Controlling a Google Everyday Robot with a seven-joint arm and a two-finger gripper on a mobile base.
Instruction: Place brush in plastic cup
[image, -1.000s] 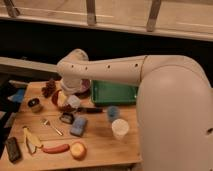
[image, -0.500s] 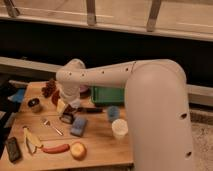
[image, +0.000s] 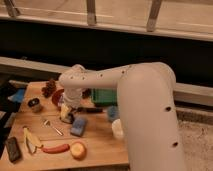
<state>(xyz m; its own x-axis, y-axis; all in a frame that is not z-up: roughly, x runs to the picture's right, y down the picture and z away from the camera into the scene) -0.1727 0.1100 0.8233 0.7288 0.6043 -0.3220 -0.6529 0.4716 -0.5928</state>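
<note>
My gripper (image: 67, 114) hangs from the white arm (image: 100, 80) and sits low over the wooden table (image: 100, 145), left of centre. A slim dark brush (image: 94, 109) lies on the table just right of the gripper, pointing toward the cups. A blue cup (image: 112, 113) stands right of the brush. A white plastic cup (image: 118, 129) stands in front of the blue one. The arm hides the gripper's upper part and whatever lies under it.
A blue sponge (image: 78, 126) lies just below the gripper, and a silver fork (image: 52, 126) to its left. A banana (image: 29, 140), a red sausage (image: 55, 148), an orange fruit (image: 77, 150) and a flat black block (image: 12, 148) lie at the front. A green box (image: 102, 95), a bunch of dark red grapes and a small bowl (image: 34, 104) stand at the back.
The arm has swung forward and down, and its big link now fills the right side. The gripper has dropped lower toward the table by the brush.
</note>
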